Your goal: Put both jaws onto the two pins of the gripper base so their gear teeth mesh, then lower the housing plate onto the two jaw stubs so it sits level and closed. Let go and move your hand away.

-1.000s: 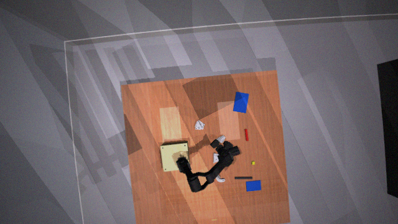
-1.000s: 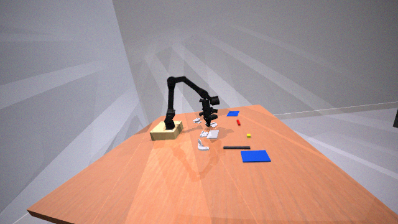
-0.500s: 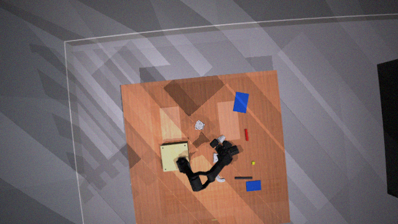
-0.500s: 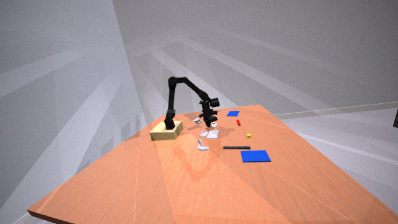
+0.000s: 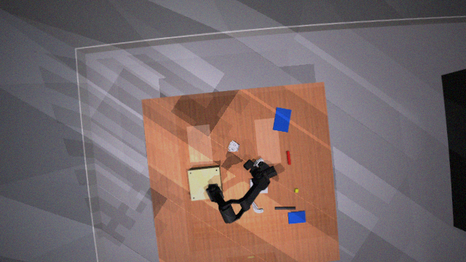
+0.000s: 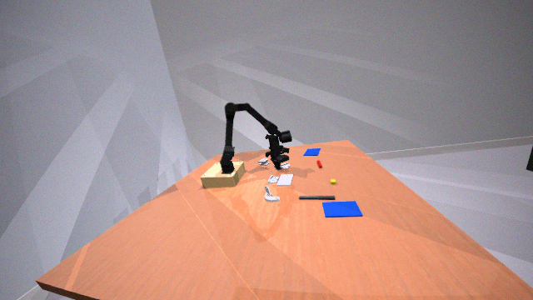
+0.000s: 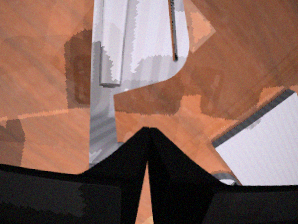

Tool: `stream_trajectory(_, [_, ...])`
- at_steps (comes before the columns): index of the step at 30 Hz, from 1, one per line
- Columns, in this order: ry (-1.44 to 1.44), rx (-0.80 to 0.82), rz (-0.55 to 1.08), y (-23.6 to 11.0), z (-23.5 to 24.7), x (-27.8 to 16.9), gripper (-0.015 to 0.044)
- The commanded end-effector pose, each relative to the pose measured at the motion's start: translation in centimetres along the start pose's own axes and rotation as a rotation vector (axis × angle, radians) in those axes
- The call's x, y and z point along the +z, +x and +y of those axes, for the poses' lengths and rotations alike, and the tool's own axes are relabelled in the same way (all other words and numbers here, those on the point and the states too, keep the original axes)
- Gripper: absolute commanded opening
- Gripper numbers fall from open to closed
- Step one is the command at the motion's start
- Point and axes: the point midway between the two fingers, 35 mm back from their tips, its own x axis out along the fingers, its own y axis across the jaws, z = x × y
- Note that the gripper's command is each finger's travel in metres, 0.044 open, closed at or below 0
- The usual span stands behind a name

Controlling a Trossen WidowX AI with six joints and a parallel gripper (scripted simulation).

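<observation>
My gripper (image 6: 278, 167) (image 7: 149, 134) is shut and empty, low beside a white jaw (image 5: 258, 161) (image 6: 285, 166) (image 7: 150, 45). Its fingertips meet in the wrist view, and the left finger hides the jaw's near end. The other white jaw (image 5: 258, 209) (image 6: 272, 197) lies apart, nearer the exterior camera. A flat white plate (image 5: 263, 189) (image 6: 286, 180) (image 7: 265, 145) lies between them, with a small white part (image 6: 273, 179) (image 7: 226, 177) beside it, partly hidden in the wrist view. A white part with dark spots (image 5: 234, 146) (image 6: 263, 162) lies farther off; which is the gripper base I cannot tell.
The arm stands on a pale yellow block (image 5: 200, 178) (image 6: 221, 180). Two blue sheets (image 5: 282, 120) (image 5: 296, 217) (image 6: 311, 152) (image 6: 342, 209), a red rod (image 5: 288, 158) (image 6: 319, 164), a yellow cube (image 5: 296, 191) (image 6: 333, 182) and a black bar (image 5: 285, 208) (image 6: 316, 197) lie to the right.
</observation>
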Motion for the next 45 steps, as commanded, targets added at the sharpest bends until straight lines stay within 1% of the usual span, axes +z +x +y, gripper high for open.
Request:
stream_trajectory(1, [0.001, 0.004, 0.003, 0.1, 0.9, -0.1, 0.0000])
stream_trajectory(24, [0.001, 0.007, 0.003, 0.0, 3.8, -0.2, 0.0000])
stream_trajectory(26, [0.001, 0.007, 0.002, -0.9, 3.7, -0.1, 0.0000])
stream_trajectory(29, [0.001, 0.008, 0.001, -5.0, 3.3, 0.0, 0.0000])
stream_trajectory(30, [0.001, 0.008, 0.001, -5.7, 3.3, -0.1, 0.0000])
stream_trajectory(34, [0.001, 0.008, 0.001, -6.0, 3.3, -0.1, 0.0000])
stream_trajectory(35, [-0.001, 0.005, -0.013, -5.3, 3.2, 0.2, 0.0026])
stream_trajectory(45, [-0.001, 0.005, -0.013, -5.3, 3.2, 0.2, 0.0289])
